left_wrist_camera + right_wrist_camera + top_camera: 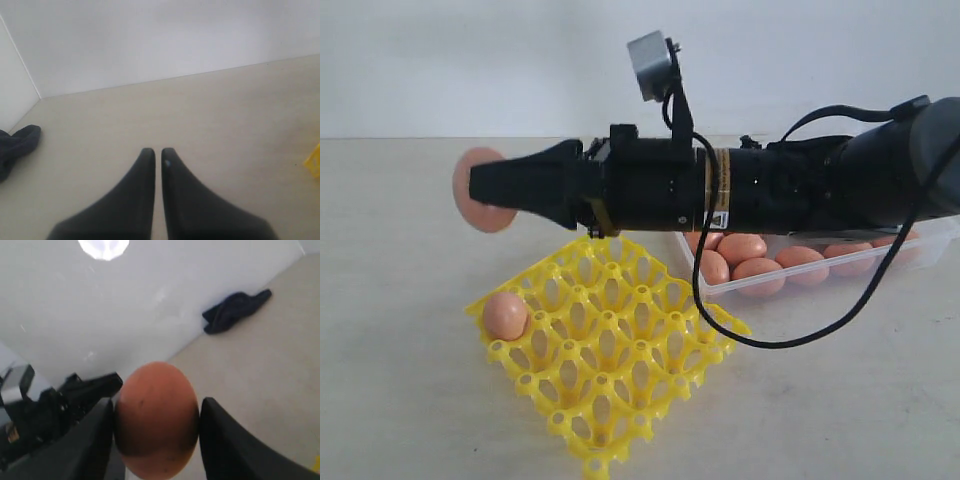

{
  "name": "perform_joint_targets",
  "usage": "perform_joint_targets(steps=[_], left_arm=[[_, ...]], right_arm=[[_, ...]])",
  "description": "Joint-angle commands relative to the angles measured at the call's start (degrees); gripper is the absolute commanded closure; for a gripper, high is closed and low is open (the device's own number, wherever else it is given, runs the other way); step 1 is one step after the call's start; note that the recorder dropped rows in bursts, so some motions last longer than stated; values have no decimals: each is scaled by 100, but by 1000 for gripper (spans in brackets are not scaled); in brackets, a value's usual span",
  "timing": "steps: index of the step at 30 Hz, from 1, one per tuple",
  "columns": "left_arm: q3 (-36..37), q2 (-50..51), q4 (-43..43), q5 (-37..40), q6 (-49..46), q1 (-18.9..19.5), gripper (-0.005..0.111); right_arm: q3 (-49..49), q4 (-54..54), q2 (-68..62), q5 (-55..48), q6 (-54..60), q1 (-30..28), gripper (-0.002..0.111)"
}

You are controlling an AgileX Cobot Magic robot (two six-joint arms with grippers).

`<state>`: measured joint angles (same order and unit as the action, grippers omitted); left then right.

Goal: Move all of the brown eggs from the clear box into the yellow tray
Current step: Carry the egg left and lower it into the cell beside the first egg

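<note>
My right gripper (480,185) reaches across to the left, level above the table, shut on a brown egg (492,217). In the right wrist view that egg (155,420) fills the gap of the right gripper (157,402), both fingers pressed on its sides. The yellow tray (610,350) lies below and right of the held egg, with one egg (505,315) in its left corner cup. The clear box (775,288), partly hidden by the arm, holds several brown eggs (760,270). My left gripper (158,151) hovers over bare table, fingers nearly touching, nothing between them.
A dark cloth (20,142) lies on the table near the wall; the right wrist view shows the dark cloth (235,310) too. A corner of the yellow tray (314,161) shows at the edge of the left wrist view. A black cable (770,335) loops down from the right arm.
</note>
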<state>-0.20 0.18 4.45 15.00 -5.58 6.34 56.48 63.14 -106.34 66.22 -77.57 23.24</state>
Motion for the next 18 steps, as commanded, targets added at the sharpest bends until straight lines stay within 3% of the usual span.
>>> perform_joint_targets(steps=[1,8,18], left_arm=[[20,-18,-11,-54,18,-27,103],[20,-18,-11,-66,18,-27,103],[20,-18,-11,-66,18,-27,103]], right_arm=[[38,505,1,-651,19,-39,109],[38,450,1,-1447,74,-39,109],[38,-69,-40,-2177,2077,136,109]])
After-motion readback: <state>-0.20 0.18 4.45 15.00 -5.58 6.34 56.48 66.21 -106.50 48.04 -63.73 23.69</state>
